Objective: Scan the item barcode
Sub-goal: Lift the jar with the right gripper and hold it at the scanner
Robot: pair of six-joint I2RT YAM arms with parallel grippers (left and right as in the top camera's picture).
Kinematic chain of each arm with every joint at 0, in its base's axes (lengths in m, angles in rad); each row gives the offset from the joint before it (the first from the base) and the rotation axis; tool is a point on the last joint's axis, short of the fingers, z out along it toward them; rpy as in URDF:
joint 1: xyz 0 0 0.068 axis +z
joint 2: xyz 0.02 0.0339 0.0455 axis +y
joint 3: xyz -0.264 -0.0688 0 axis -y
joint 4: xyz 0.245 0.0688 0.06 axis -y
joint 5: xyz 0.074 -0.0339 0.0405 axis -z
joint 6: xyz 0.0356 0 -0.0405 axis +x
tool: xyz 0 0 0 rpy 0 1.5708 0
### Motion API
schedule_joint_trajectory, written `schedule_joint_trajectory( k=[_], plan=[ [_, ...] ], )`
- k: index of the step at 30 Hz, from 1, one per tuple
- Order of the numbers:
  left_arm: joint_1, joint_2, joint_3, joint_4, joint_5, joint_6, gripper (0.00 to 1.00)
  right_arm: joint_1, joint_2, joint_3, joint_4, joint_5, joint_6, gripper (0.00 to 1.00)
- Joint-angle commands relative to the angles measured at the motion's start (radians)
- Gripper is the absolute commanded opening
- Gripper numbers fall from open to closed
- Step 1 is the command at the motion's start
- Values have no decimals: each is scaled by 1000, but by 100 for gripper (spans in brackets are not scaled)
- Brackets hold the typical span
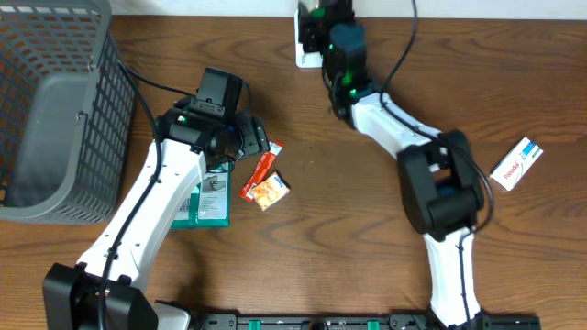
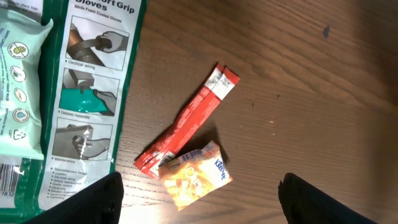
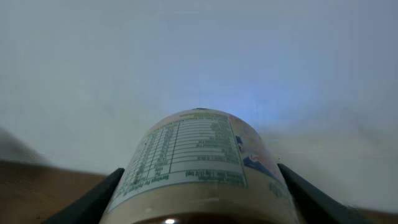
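My right gripper (image 3: pixel 199 194) is shut on a round bottle (image 3: pixel 198 158) with a nutrition-facts label facing the camera; the fingers (image 3: pixel 93 199) press on both sides of it. Overhead, the bottle (image 1: pixel 347 41) is held at the table's far edge, next to a white scanner (image 1: pixel 307 41). No barcode shows on the bottle. My left gripper (image 2: pixel 200 190) hangs open over a red stick sachet (image 2: pixel 186 121) and an orange tissue packet (image 2: pixel 194 176), touching neither.
A green gloves package (image 1: pixel 206 197) lies under the left arm, with a pale wipes pack (image 2: pixel 18 93) on top of it. A grey mesh basket (image 1: pixel 55 110) stands at the far left. A small white box (image 1: pixel 516 163) lies at the right.
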Motion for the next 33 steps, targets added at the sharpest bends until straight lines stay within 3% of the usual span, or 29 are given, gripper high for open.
schedule_joint_trajectory(
  k=[1, 7, 33],
  plan=[
    [3, 5, -5, -4, -13, 10, 81, -4, 48, 2, 56, 13, -48, 1],
    [3, 5, -5, -3, -13, 10, 82, -20, 126, 2, 182, 12, -47, 1],
    [3, 5, -5, -4, -13, 10, 81, -47, 163, 101, 180, -71, -21, 1]
  ],
)
